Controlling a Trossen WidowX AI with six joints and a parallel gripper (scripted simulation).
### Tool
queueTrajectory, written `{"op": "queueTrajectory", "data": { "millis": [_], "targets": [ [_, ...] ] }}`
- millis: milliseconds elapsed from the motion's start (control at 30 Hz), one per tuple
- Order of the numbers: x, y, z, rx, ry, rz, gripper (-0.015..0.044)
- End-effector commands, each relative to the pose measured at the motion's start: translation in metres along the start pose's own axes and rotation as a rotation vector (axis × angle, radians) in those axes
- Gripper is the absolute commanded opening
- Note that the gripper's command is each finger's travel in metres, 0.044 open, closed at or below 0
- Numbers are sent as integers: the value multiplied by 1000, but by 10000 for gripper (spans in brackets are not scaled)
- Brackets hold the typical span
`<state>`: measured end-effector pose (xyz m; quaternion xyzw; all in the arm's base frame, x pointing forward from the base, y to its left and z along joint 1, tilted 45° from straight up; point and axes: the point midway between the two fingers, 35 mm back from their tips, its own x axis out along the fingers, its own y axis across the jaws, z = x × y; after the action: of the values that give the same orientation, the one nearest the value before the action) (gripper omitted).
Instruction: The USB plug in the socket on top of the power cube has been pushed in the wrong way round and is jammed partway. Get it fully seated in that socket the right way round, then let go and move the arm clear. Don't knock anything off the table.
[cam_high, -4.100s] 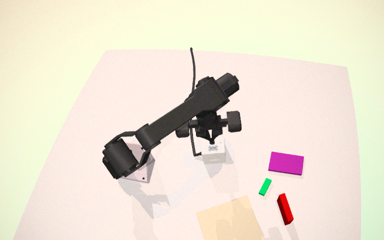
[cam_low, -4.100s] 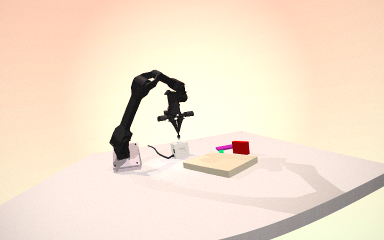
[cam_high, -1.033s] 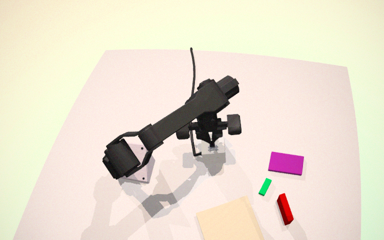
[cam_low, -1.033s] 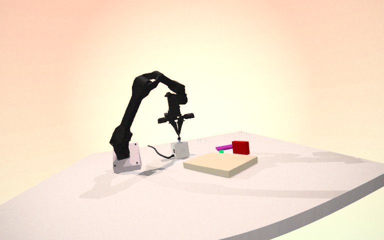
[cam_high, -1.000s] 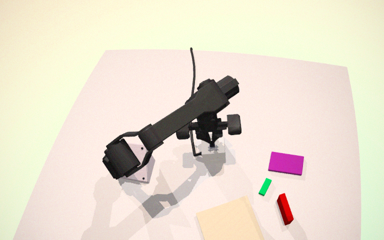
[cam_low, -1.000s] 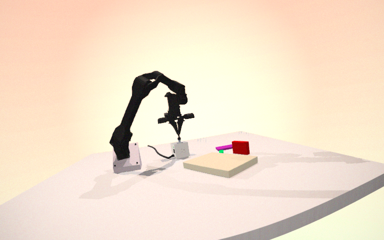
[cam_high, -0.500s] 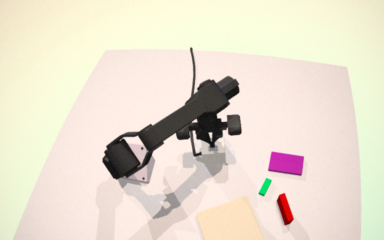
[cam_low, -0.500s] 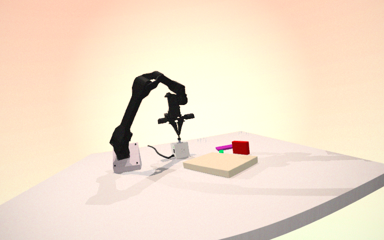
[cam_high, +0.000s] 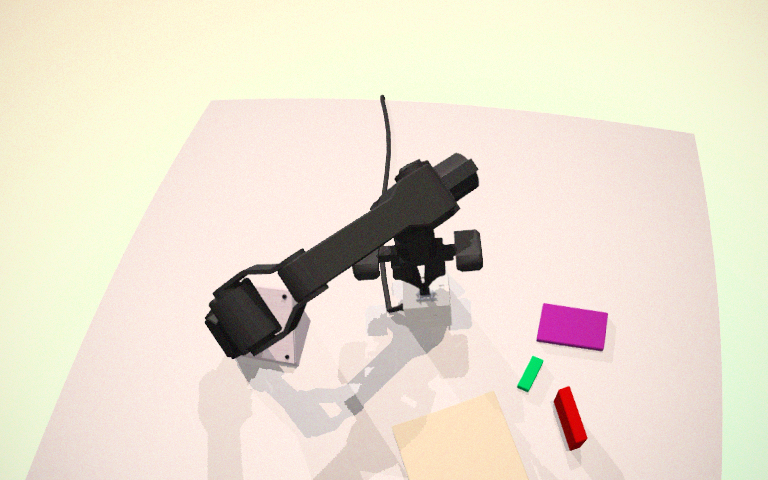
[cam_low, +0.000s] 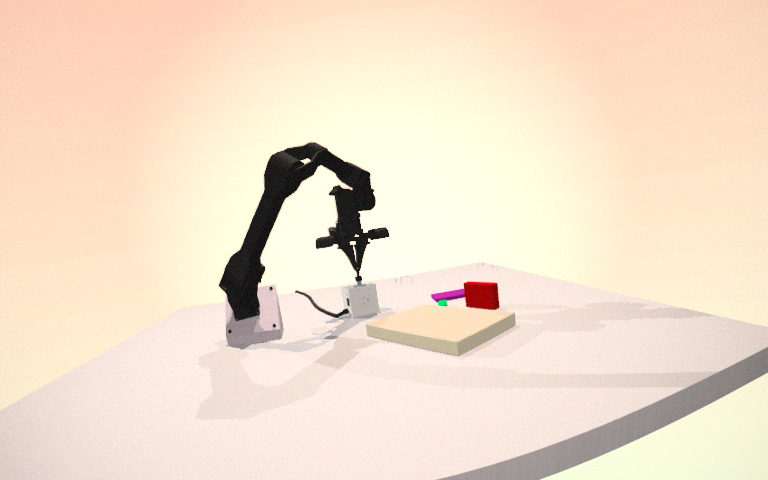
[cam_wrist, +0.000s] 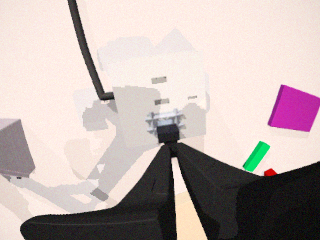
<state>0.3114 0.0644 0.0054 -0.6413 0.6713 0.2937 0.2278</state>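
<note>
With the jaws clamped tight on the USB plug (cam_wrist: 170, 132), we see our gripper (cam_low: 357, 272) pointing straight down, holding it just above the power cube (cam_low: 362, 300); the arm (cam_low: 266, 215) arches high from its base, wrist vertical over the cube.

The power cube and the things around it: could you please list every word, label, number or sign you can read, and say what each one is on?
No text can be read in any view.
Power cube: faint marks on its side, too small to read.
Far table edge: tiny specks, too blurred to read.
Purple slab, green block, red block, tan board: plain, unmarked.
</note>
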Motion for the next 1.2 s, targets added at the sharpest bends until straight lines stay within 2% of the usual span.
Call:
{"op": "queueTrajectory", "data": {
  "millis": [0, 1167],
  "targets": [
    [2, 0, 0, -5, 5, 0, 0],
    [6, 0, 1, -5, 5, 0, 0]
  ]
}}
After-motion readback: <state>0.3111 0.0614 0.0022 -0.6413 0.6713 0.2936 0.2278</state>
